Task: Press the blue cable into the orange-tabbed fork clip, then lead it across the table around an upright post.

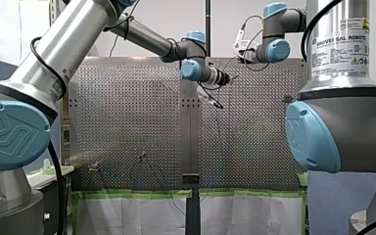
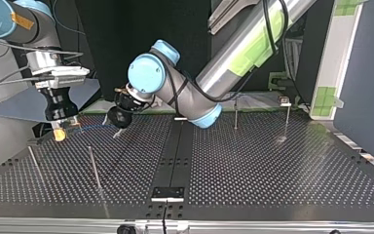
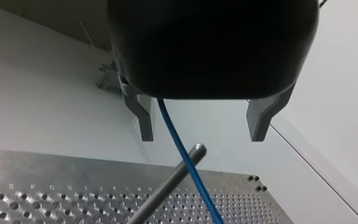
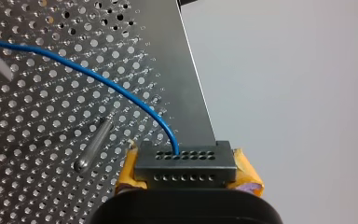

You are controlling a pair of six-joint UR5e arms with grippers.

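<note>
At the far left of the top view, the thin blue cable [image 4: 98, 77] ends in my right tool [image 4: 186, 162], clenched between its yellow pads [image 4: 248, 176] just above the perforated metal counter [image 2: 272, 165]. From there the cable arcs away over the holes and passes near a slim upright metal post [image 4: 93, 144], clear of it in the right wrist view.

A little to the right in the top view, my left tool [image 3: 203, 122] hangs over the counter. Its body is black and its two metal fingers [image 3: 144, 122] are spread apart, released. The cable comes out from under the body and runs down between the fingers, nearer to one of them and gripped by neither. In the left wrist view it crosses a second upright metal post [image 3: 177, 175] just below the rounded tip; I cannot tell whether they touch.

The two tools sit near each other. A pair of thin posts [image 2: 235, 113] stands well apart from them, at the far right of the counter in the top view.
</note>
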